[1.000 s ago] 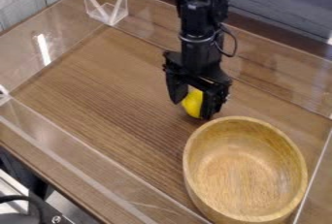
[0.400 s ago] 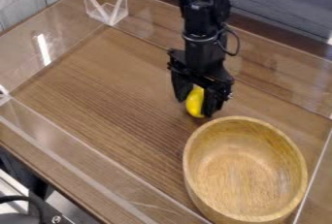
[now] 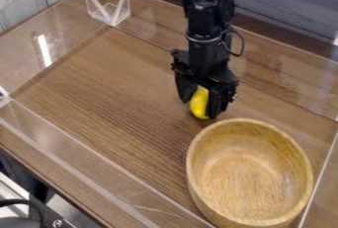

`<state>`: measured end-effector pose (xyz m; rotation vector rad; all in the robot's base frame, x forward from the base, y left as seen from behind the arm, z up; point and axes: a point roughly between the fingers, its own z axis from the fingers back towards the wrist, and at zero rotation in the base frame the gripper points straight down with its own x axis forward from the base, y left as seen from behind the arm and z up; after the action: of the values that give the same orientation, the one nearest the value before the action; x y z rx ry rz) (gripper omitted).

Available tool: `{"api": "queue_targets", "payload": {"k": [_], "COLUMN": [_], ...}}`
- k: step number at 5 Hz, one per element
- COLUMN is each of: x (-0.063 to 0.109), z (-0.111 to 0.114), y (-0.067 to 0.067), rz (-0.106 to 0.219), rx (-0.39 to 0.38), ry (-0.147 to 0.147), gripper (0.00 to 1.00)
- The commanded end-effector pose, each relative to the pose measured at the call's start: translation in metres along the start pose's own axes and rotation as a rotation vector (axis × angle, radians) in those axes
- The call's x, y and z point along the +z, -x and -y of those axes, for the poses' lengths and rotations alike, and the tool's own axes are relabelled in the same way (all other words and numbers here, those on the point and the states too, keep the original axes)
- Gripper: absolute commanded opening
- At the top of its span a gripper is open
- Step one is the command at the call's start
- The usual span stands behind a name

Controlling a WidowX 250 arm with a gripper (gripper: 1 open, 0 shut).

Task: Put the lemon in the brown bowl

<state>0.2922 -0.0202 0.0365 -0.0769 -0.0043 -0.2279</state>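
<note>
Wooden table (image 3: 99, 104), apparently a plain room.

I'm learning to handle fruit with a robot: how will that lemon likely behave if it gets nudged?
The lemon will probably roll, given its rounded shape, though the dark gripper around it may limit that. Its surface looks smooth, so it could slip a little. It would likely keep its shape, as no dents show.

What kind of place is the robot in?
It looks like a robot lab or test table. You can see a black robot arm, a wooden table with clear plastic walls around it, and a loose black cable at the corner.
</note>
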Motion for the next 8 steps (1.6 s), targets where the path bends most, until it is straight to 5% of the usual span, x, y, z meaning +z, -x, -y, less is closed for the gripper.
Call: {"api": "queue_targets", "payload": {"k": [1,8], "x": [0.0094,0.0081], "z": [0.0033,0.0095], "y": [-0.006,-0.0008], "rz": [0.046,0.068], "rx": [-0.015,-0.028], "ry": [-0.009,-0.017], "gripper": [0.0,0.0]}}
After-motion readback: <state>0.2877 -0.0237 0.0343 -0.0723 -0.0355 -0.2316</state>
